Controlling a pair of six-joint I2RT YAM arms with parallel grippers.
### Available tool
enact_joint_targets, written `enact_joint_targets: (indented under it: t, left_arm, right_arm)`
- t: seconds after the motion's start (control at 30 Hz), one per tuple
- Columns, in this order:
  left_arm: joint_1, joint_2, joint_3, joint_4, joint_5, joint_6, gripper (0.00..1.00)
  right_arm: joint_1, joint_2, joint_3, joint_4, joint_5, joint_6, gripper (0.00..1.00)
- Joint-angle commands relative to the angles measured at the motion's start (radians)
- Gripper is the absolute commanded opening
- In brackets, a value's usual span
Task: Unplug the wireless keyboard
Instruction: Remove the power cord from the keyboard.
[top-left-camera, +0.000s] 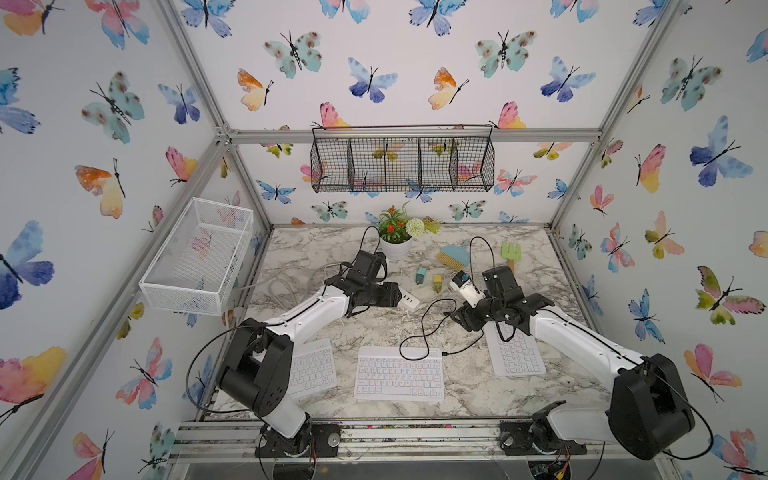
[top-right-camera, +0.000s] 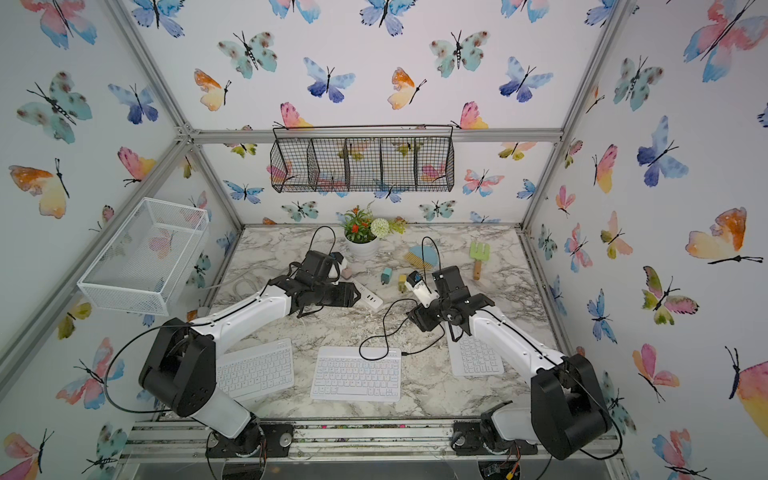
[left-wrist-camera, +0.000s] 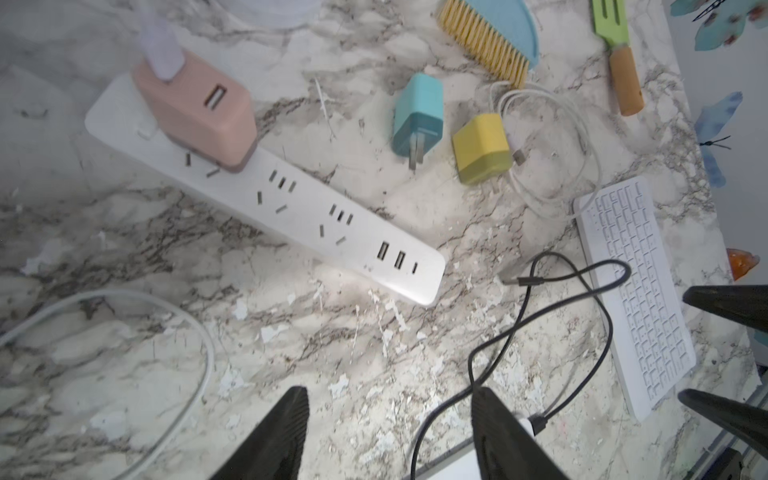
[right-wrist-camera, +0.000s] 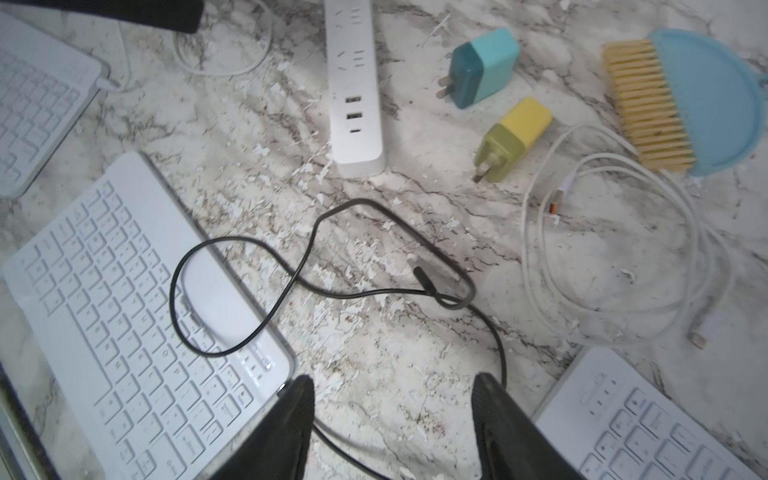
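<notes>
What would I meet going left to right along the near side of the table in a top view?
left keyboard → wireless keyboard → right keyboard

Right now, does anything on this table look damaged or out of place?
Yes. The marble table is flaking near the power strip. A black cable lies looped across the middle keyboard, one plug loose on the table. A teal charger and a yellow charger lie on their sides, unplugged.
</notes>
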Motion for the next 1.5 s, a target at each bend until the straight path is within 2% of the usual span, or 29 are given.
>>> enact_joint_targets:
  t: [0.0, 0.17, 0.37, 0.67, 0.83, 1.13, 1.47]
  left_arm:
    - [-0.051, -0.074, -0.055, -0.098, -0.046, -0.041, 0.65]
    - [-0.127, -0.135, -0.156, -0.121, -0.042, -0.121, 0.63]
    - [-0.191, -0.193, -0.286, -0.103, -0.049, -0.235, 0.6]
    - [-0.274, -0.178, -0.326, -0.157, -0.082, -0.31, 0.58]
    - [-0.297, -0.18, -0.337, -0.185, -0.109, -0.33, 0.58]
    - [-0.315, -0.176, -0.414, -0.156, -0.129, -0.355, 0.58]
    - [-0.368, -0.123, -0.448, -0.13, -0.144, -0.353, 0.58]
  right_arm:
    - [0.066, -0.041, -0.008, -0.102, 0.022, -0.134, 0.65]
    - [0.164, 0.016, -0.033, -0.169, 0.067, -0.218, 0.66]
    - [0.204, 0.091, -0.048, -0.164, 0.057, -0.289, 0.61]
    - [0.227, 0.182, -0.059, -0.13, 0.106, -0.341, 0.61]
    - [0.239, 0.256, -0.025, -0.131, 0.12, -0.348, 0.57]
    - [0.263, 0.367, 0.061, -0.192, 0.112, -0.323, 0.45]
    - [0.271, 0.404, 0.1, -0.294, 0.148, -0.323, 0.32]
